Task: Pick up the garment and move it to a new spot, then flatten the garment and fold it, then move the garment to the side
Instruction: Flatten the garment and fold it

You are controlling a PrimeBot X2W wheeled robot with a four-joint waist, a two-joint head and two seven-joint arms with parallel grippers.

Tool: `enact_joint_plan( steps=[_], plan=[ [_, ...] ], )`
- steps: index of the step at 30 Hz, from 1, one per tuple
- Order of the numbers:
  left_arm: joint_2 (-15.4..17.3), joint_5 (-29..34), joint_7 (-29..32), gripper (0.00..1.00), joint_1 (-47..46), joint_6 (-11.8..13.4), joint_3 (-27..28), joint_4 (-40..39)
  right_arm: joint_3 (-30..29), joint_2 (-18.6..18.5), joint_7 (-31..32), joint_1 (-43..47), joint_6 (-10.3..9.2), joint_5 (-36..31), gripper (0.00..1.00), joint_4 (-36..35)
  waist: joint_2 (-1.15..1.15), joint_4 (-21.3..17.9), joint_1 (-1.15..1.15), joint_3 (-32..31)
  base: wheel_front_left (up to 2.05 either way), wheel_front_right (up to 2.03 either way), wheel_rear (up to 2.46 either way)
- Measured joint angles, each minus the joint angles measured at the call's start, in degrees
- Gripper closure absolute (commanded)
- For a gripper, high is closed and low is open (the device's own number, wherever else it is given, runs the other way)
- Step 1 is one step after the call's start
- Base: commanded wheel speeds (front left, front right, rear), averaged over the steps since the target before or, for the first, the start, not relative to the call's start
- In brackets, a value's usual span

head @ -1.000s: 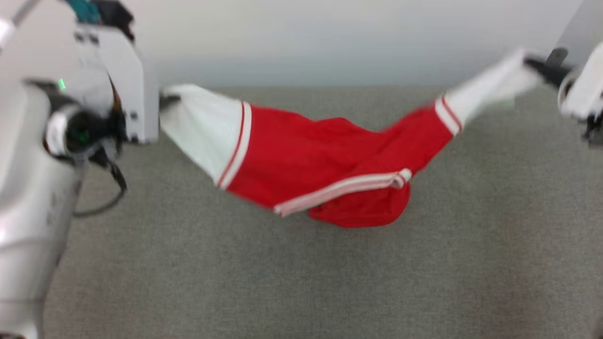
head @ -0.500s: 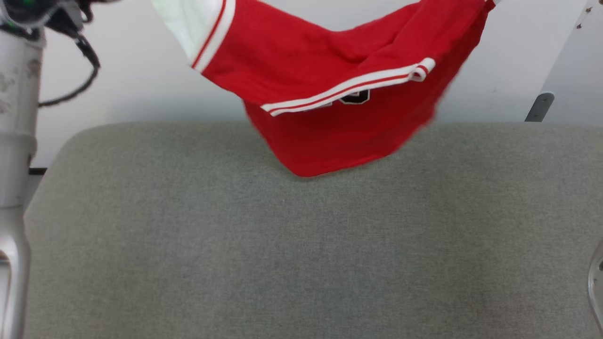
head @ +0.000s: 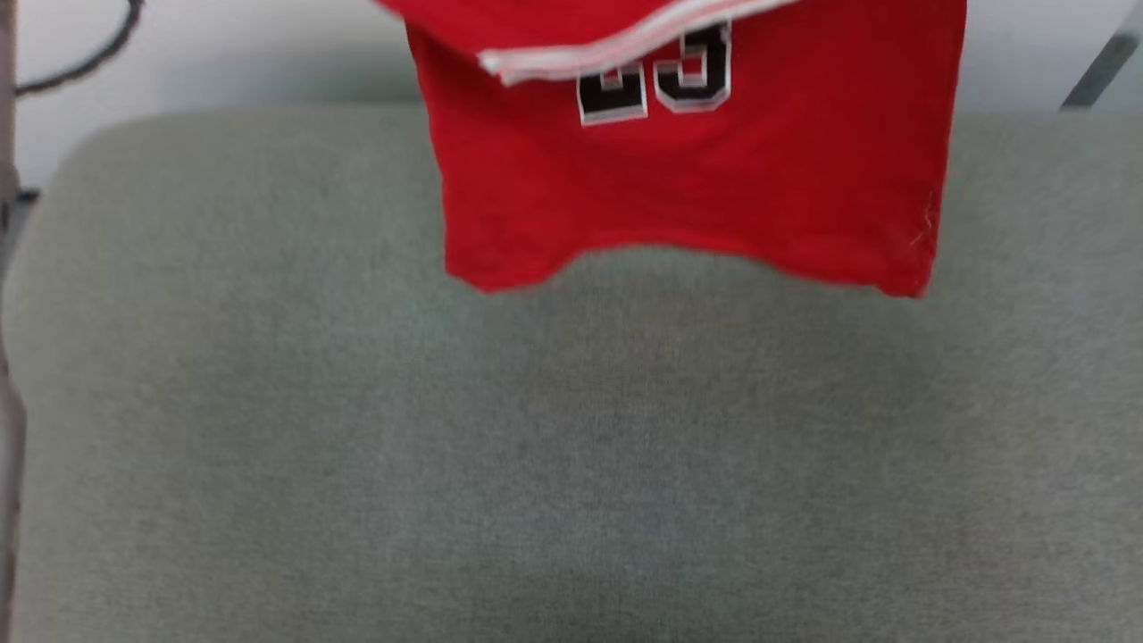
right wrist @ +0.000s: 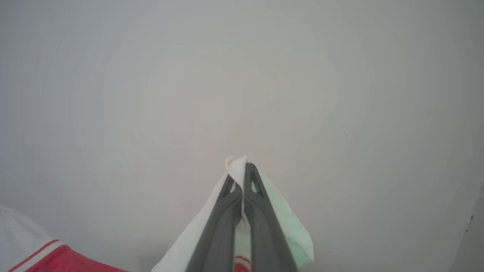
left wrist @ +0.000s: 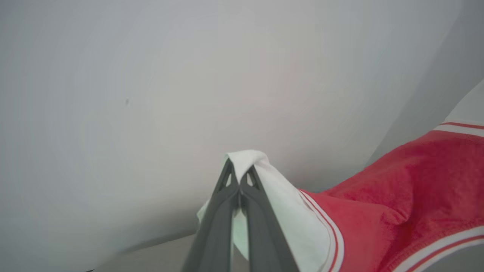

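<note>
The left jaws are two long, slim fingers [left wrist: 217, 226] of matte dark grey plastic. They taper toward narrow tips, each with a small triangular cut-out just below the tip. The right jaws are a matching pair of dark grey fingers [right wrist: 264, 234] with the same triangular openings. In the head view a thin dark cable [head: 89, 61] curves near a blurred strip of pale grey arm casing [head: 7, 500].

The left pincer [left wrist: 238, 174], 2 long dark grey fingers pressed together, clamps a white corner of the soft red-and-white jersey garment [left wrist: 378, 211]; the right pincer [right wrist: 239, 172] clamps another white corner.
</note>
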Motion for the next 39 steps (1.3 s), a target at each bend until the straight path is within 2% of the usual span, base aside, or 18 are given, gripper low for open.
enact_joint_plan(
  steps=[2,6,9,12,17,22,28,34,39],
  plan=[
    [-0.5,1.5,-4.9,1.00,-1.9,0.0,-0.3,1.0,1.5,0.0,-5.7,-1.9,0.00,-2.8,1.00,2.3,0.00,0.1,0.00,2.7,0.00,0.00,0.00],
    [-2.3,5.8,-20.6,1.00,-8.5,-0.1,0.2,2.7,4.6,-1.4,-22.6,-7.7,0.02,-9.8,1.00,6.2,0.00,0.3,0.00,8.2,0.00,0.00,0.00],
    [-3.8,6.5,-29.4,1.00,-12.3,-0.3,0.8,5.1,5.8,-2.9,-33.2,-11.5,0.02,-14.4,1.00,9.5,0.00,0.7,0.00,12.1,0.00,0.00,0.00],
    [-4.7,5.2,-34.3,1.00,-13.6,-0.5,0.7,7.0,8.2,-3.8,-38.8,-13.5,0.04,-17.6,1.00,13.6,0.00,1.3,0.00,15.8,0.00,0.00,0.00],
    [-3.9,0.2,-37.3,1.00,-9.7,-0.5,-3.3,7.1,10.3,-6.0,-41.4,-13.4,0.03,-18.4,1.00,19.9,0.00,2.7,0.00,20.7,0.00,0.00,0.00],
    [-2.1,-4.3,-35.8,1.00,-1.9,-0.5,-8.7,7.9,11.8,-6.9,-41.3,-9.0,0.04,-13.2,1.00,25.6,0.00,4.8,0.00,22.8,0.00,0.00,0.00],
    [-0.7,-10.5,-28.5,1.00,6.0,-0.5,-13.1,7.4,14.3,-8.3,-33.6,-2.2,0.03,-2.3,1.00,27.7,0.00,6.2,0.00,20.6,0.00,0.00,0.00],
    [2.6,-13.9,-22.6,1.00,14.8,-0.5,-16.4,4.3,19.4,-12.0,-21.8,8.7,0.03,8.0,1.00,22.6,0.00,6.5,0.00,15.5,0.00,0.00,0.00],
    [6.1,-14.1,-22.1,1.00,22.1,-0.2,-17.8,0.1,22.9,-16.4,-11.9,19.1,0.03,16.5,1.00,13.0,0.00,5.9,0.00,10.4,0.00,0.00,0.00]
  ],
)
